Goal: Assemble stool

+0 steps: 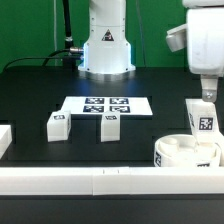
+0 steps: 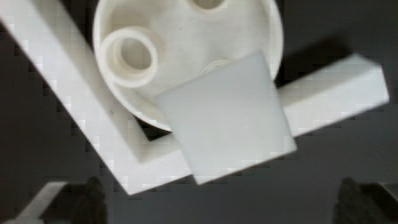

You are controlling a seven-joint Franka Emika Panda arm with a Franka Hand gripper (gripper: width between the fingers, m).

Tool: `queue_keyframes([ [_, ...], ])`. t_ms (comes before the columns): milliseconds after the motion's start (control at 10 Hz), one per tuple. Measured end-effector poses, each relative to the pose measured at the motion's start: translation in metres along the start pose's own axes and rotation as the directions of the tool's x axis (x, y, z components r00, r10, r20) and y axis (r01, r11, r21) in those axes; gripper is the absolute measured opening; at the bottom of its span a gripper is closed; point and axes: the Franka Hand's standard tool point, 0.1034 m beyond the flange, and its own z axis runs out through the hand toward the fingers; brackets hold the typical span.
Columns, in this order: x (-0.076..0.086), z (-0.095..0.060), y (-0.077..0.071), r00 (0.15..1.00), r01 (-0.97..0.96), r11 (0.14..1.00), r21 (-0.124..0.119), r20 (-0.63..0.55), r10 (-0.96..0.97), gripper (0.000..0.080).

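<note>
— Two questions: gripper state, and where's the leg?
— My gripper [image 1: 207, 94] is spread and empty, just above the leg [image 1: 203, 118], which stands upright on the seat [image 1: 185, 152], tucked in the corner of the rails [image 1: 100, 182] (socketed or not, I can't tell).
— How will it handle?
— I'd judge light, stiff, smooth plastic, so slippery; I'd pinch its flat sides near the top. Spare legs [image 1: 57, 125] lie near the marker board [image 1: 105, 104].

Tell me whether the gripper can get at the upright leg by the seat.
Probably yes: the gripper hangs just above the leg, with its fingers open wide to either side and nothing between.
</note>
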Motion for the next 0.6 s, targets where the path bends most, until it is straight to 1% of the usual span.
queue_keyframes([
  [300, -0.0048, 0.0004, 0.0026, 0.986, 0.166, 0.986, -0.001, 0.004, -0.166, 0.0649],
  [600, -0.0047, 0.0048, -0.0024, 0.982, 0.19, 0.982, 0.006, 0.005, -0.19, 0.0649],
])
